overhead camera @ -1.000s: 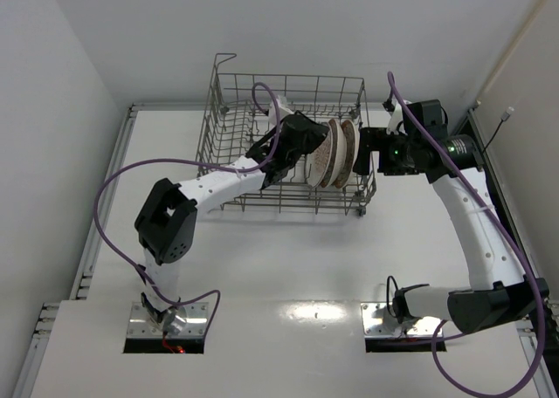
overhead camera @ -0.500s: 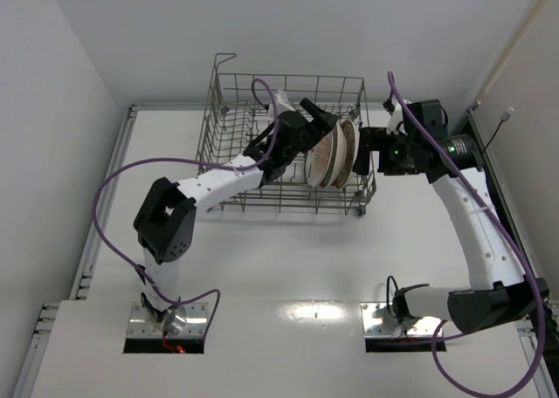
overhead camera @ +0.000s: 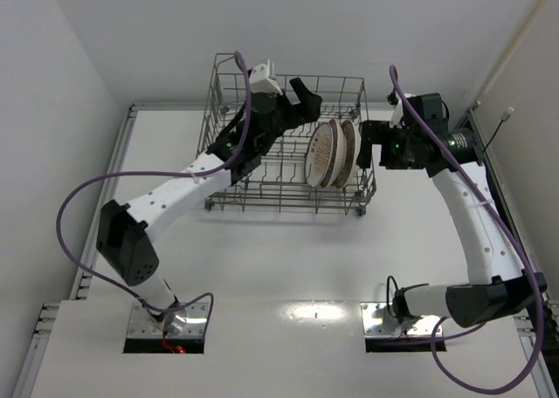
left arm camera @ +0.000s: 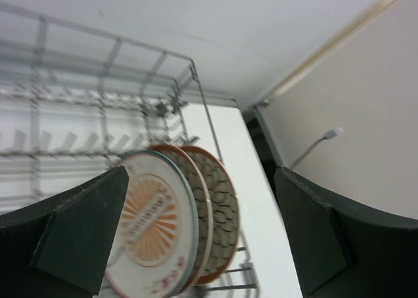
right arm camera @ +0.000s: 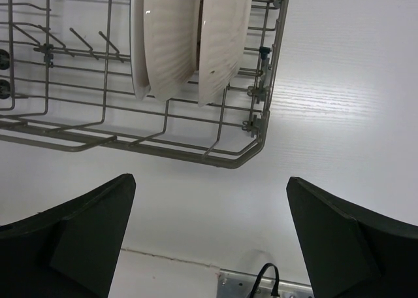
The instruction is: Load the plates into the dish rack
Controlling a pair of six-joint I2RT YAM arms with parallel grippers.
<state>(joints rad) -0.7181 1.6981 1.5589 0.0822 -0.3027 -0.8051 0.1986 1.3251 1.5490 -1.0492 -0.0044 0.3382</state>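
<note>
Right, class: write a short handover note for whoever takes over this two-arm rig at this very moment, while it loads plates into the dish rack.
Left gripper: open, empty, over the large grey wire dish rack.
Right gripper: open, empty, outside the rack's right end.
Things: three round patterned ceramic plates stand on edge, side by side, at the rack's right end; the white plate with the orange sunburst is nearest the left gripper.
Done: all three loaded.
Left: probably only to draw both arms back.
</note>
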